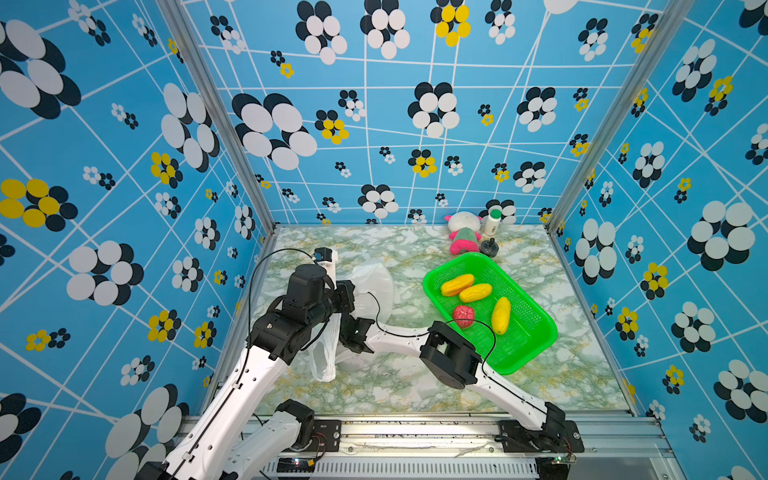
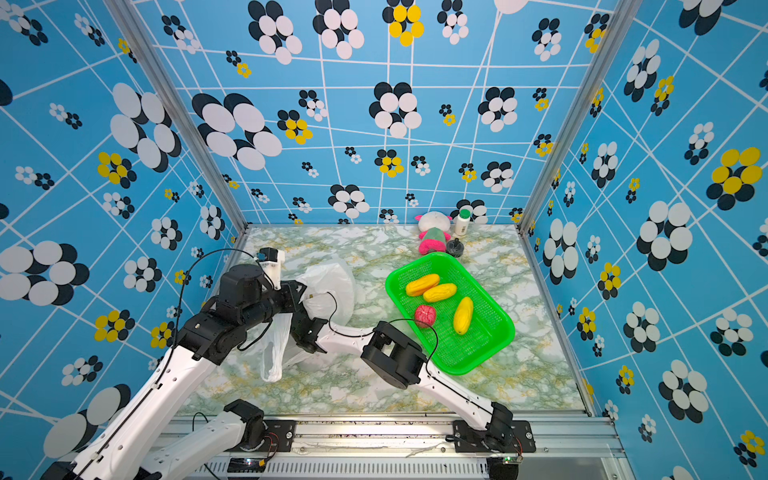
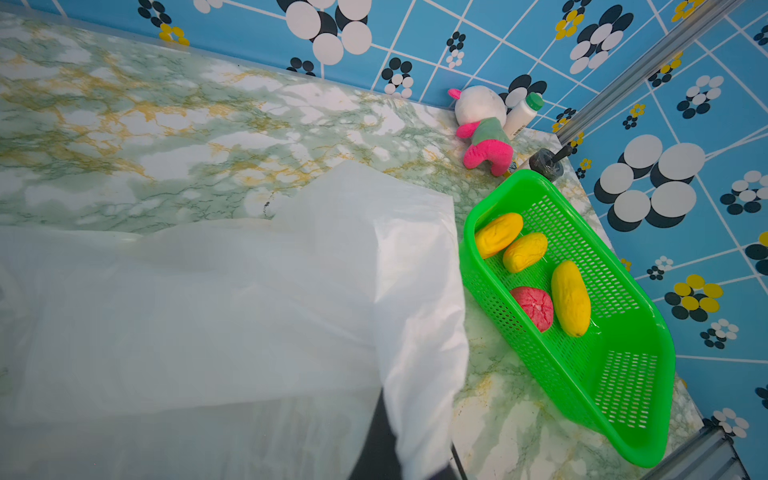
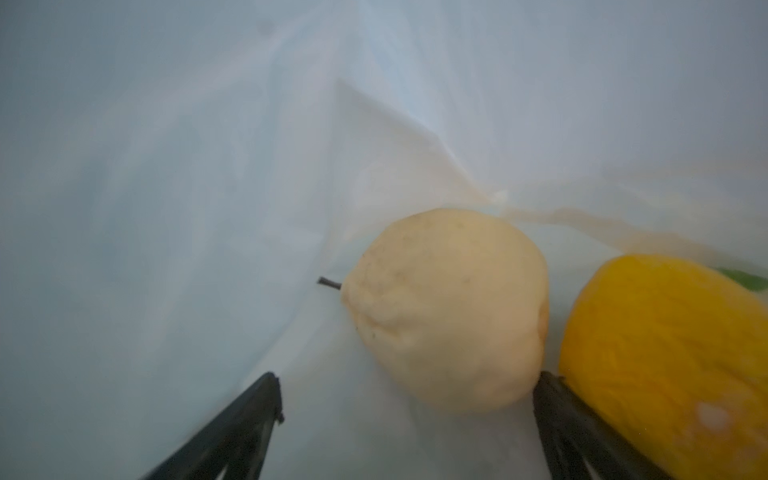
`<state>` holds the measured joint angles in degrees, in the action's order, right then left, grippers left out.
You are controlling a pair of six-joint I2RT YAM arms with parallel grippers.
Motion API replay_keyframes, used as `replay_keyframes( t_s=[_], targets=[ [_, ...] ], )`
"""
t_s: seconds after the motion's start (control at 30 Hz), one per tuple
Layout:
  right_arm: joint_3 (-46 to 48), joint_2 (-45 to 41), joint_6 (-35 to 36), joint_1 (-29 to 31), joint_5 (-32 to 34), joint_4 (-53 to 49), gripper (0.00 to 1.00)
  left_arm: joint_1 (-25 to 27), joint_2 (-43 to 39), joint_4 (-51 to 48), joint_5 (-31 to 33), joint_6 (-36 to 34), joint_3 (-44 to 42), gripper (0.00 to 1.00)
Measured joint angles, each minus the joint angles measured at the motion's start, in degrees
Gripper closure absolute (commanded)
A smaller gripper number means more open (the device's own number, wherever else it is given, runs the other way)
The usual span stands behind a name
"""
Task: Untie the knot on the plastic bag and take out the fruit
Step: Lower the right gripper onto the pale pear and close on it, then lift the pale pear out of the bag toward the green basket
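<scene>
Table [image 1: 415,386] is green-white marble print, with blue flower-print walls [image 1: 374,137] on three sides and a metal rail [image 1: 415,428] along the front. In the back corner a plush toy [image 1: 463,235], with a white bottle [image 1: 493,222] just beside it. Green basket [image 1: 523,336] sits on the right half of the table and holds three yellow fruits [image 1: 457,284] and one red fruit [image 1: 463,316]. White bag [image 1: 374,278] lies left of the basket, apart from it, with one handle loop [image 1: 322,361] hanging loose. My left claw [image 1: 345,296] is closed, pinching the bag's upper edge and holding it off the table. My right claw [image 4: 407,376] is inside the bag, spread wide and gripping nothing. A beige pear [image 4: 449,307] lies between its fingers [image 4: 249,415], one finger right against it. An orange fruit [image 4: 665,353] sits just beside the pear, on the far side of that finger
</scene>
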<state>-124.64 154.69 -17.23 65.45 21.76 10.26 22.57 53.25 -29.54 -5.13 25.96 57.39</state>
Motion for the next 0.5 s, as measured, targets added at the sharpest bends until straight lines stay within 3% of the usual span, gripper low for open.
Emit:
replay_keyframes(
  t_s=[0.43,0.5],
  targets=[
    [-16.35,8.37,2.25,-1.05,-3.10,-6.12,0.01,0.00,0.35,0.42,-0.52,0.22,0.00,1.00],
    [-19.74,10.27,2.49,-1.05,-3.41,-6.60,0.04,0.00,0.33,0.42,-0.81,0.28,0.02,1.00]
  ],
)
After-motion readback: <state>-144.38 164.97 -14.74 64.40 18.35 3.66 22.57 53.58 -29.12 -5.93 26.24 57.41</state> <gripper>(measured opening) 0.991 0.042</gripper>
